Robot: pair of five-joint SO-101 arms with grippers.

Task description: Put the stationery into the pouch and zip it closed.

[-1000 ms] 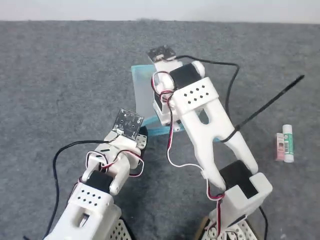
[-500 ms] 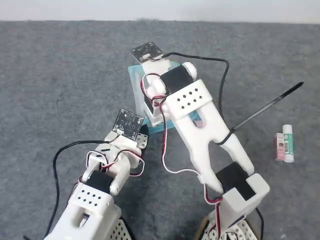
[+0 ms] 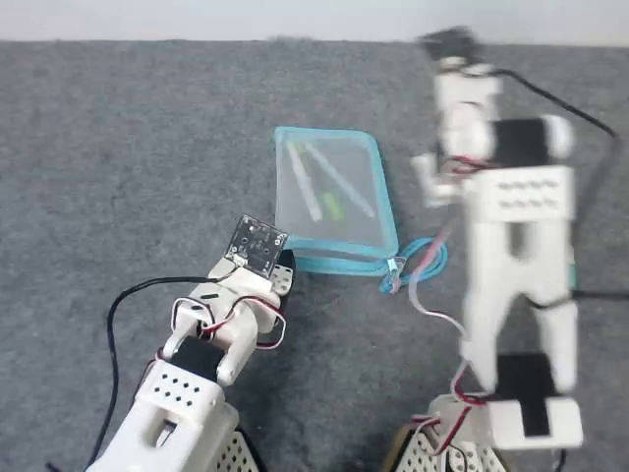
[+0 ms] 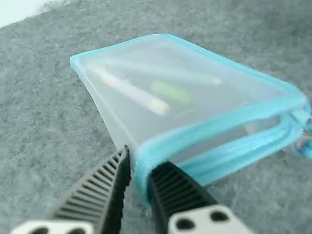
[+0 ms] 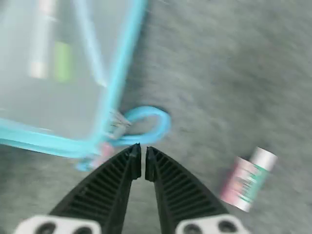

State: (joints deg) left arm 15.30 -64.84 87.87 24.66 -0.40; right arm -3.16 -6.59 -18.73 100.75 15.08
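**Pouch pinned at its near corner, one stick left outside**

Nearest the robot's base, the left end effector (image 4: 139,163) is clenched on the blue-trimmed corner of the pouch (image 4: 195,97). One jaw sits on each side of the trim. This grip looks meant to anchor the pouch so it cannot slide across the counter (image 3: 118,147) when something is pushed in or the zip is drawn. From there the pouch lies flat and runs away from the base. Through its clear wall a white pen (image 4: 129,90) and a green item (image 4: 170,92) show, so part of the stationery is already inside.

The zip edge (image 4: 229,146) runs along the pouch's near side, from the held corner to the corner with the blue cord loop (image 5: 146,122). I cannot tell whether that mouth is open or closed.

The right end effector (image 5: 140,148) hangs above the counter just beside the loop. Its jaws are pressed almost together and it carries nothing. A glue stick (image 5: 246,183) lies on its side on the bare counter, apart from the pouch on the right arm's side. The task is therefore unfinished on two counts: the stick is still out, and the zip is not confirmed.

There is plenty of room. Grey counter surrounds the pouch on its left and far sides, up to the pale far edge (image 3: 197,29). The tight spots are the loop corner, where the cord could snag a jaw, and the held corner.
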